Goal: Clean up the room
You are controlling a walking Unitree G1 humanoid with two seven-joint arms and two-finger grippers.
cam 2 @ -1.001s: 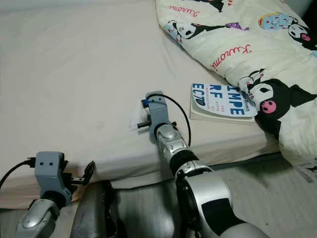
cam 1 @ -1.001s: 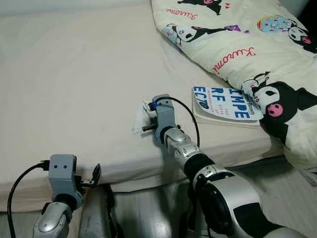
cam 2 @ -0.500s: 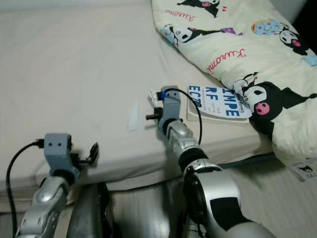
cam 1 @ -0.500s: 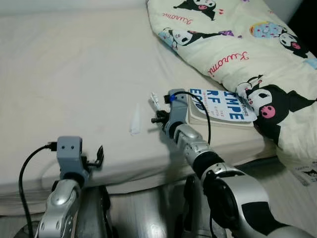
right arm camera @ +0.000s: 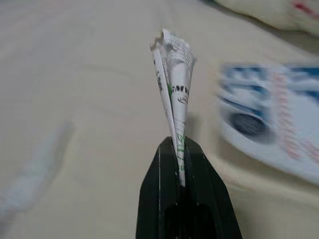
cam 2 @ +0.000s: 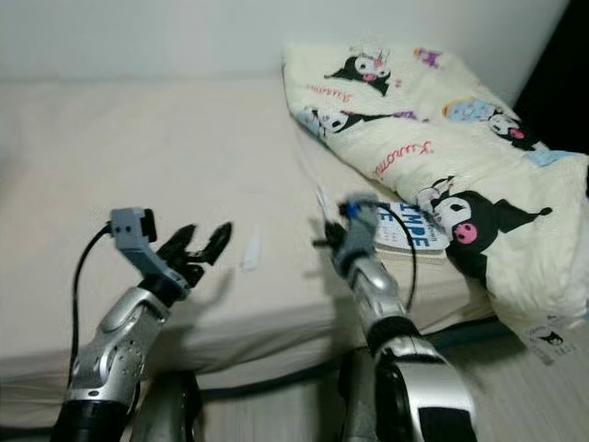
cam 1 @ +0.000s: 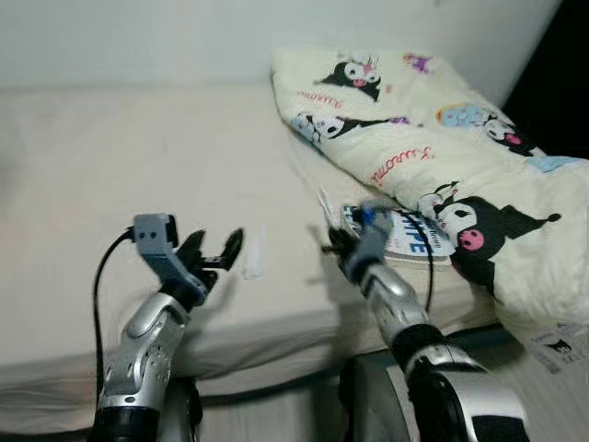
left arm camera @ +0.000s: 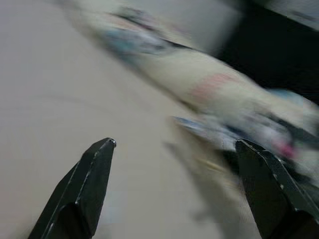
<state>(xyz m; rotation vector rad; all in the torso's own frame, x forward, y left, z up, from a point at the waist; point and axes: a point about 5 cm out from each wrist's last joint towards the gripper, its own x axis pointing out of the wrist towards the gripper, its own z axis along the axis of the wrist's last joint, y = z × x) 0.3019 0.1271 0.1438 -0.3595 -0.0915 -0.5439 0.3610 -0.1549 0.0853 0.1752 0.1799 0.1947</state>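
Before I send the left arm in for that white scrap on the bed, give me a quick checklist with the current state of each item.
1. Right gripper holding the paper wrapper: ok, fingers shut on it.
2. Left gripper ready to grasp: ok, fingers spread apart.
3. White scrap reachable: ok, lying flat on the bed just beyond the left fingertips.
4. Scrap free of other items: ok, apart from the book and the blanket.
5. What the scrap is made of: cannot tell, too blurred.

Left gripper (cam 1: 214, 250) raised near left, black fingers spread wide. Right gripper (right arm camera: 175, 149) extended farther right, fingers pressed together, arm reaching forward.
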